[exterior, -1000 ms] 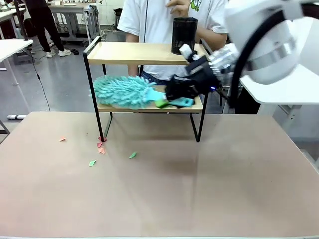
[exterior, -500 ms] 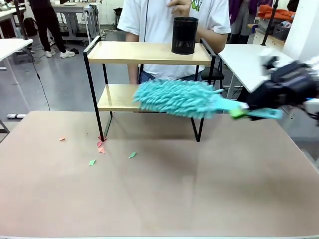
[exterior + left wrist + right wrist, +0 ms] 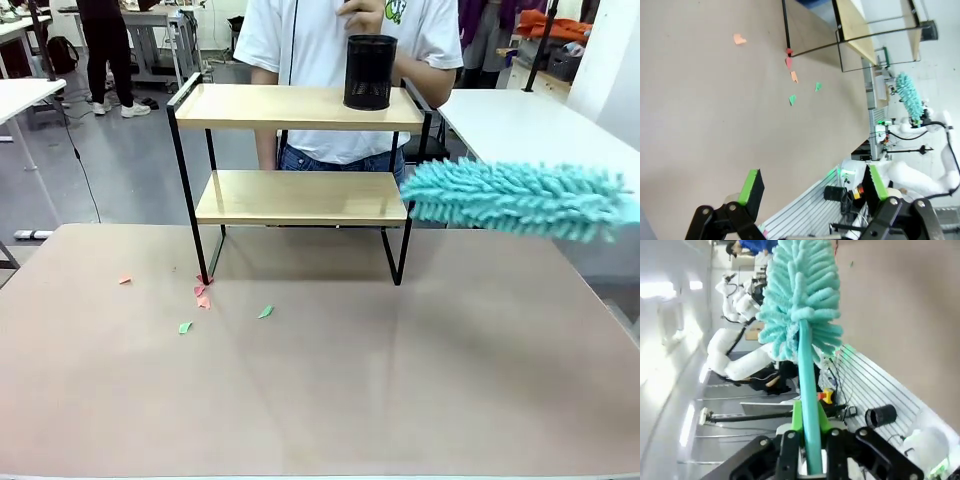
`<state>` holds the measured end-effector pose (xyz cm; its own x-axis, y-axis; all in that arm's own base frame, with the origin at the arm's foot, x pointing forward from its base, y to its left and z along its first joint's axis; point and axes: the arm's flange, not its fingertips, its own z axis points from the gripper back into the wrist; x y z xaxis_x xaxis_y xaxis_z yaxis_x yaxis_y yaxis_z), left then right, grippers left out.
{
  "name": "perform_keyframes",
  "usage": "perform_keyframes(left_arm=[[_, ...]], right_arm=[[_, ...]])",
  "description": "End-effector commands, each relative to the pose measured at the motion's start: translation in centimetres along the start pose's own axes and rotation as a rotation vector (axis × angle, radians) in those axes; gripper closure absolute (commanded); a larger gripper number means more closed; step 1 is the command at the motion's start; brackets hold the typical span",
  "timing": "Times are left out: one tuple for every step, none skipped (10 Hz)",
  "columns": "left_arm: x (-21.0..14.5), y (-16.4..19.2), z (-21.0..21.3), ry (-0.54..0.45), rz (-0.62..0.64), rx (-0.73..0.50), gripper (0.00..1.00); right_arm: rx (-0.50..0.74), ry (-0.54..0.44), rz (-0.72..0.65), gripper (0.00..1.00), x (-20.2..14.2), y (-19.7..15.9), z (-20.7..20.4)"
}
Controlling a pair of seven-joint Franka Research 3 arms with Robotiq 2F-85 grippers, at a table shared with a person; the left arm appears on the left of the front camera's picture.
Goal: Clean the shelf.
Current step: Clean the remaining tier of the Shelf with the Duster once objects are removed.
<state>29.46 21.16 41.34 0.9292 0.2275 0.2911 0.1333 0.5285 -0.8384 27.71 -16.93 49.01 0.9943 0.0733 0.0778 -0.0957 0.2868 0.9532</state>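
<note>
The right hand (image 3: 810, 426) is clamped tight on the teal handle of a fluffy teal duster (image 3: 801, 295). The shaft runs up between its green pads and the shaggy head sticks straight out beyond the fingertips. From the front, that head (image 3: 515, 198) hangs in the air above the right side of the desk (image 3: 320, 390), level with the lower board of the shelf (image 3: 300, 197). Its tip is near the shelf's right-hand posts, and neither board has anything of it resting on it.

The shelf stands at the far middle of the desk, out past the duster's tip from the right hand. A black mesh pen cup (image 3: 370, 72) sits on the right end of its top board, and the lower board is bare. A person in a white T-shirt (image 3: 300, 40) stands right behind it.

The left hand (image 3: 813, 175) is spread wide, with nothing between its pads, hovering over the desk. Ahead of its fingers lie a few small orange, red and green paper scraps (image 3: 793, 76), around the shelf's front left foot. The shelf (image 3: 855, 35) itself is farther on beyond them.
</note>
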Motion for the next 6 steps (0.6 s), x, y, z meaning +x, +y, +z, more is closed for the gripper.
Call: perform_keyframes(left_arm=[[0.2,0.0,-0.1,-0.017,-0.025,-0.026,0.00],[0.2,0.0,-0.1,-0.017,-0.025,-0.026,0.00],[0.2,0.0,-0.1,-0.017,-0.025,-0.026,0.00],[0.2,0.0,-0.1,-0.017,-0.025,-0.026,0.00],[0.2,0.0,-0.1,-0.017,-0.025,-0.026,0.00],[0.2,0.0,-0.1,-0.017,-0.025,-0.026,0.00]], right_arm=[[0.153,-0.081,0.031,0.89,-0.5,-3.3,4.6],[0.187,-0.114,-0.005,0.89,-1.2,-5.7,5.3],[0.227,-0.110,-0.004,0.89,-1.4,-7.5,5.5],[0.258,-0.137,-0.018,0.89,-1.1,-9.3,5.3],[0.263,-0.163,-0.001,0.89,-0.3,-9.9,4.5],[0.208,-0.153,-0.013,0.89,1.0,-9.9,2.9]])
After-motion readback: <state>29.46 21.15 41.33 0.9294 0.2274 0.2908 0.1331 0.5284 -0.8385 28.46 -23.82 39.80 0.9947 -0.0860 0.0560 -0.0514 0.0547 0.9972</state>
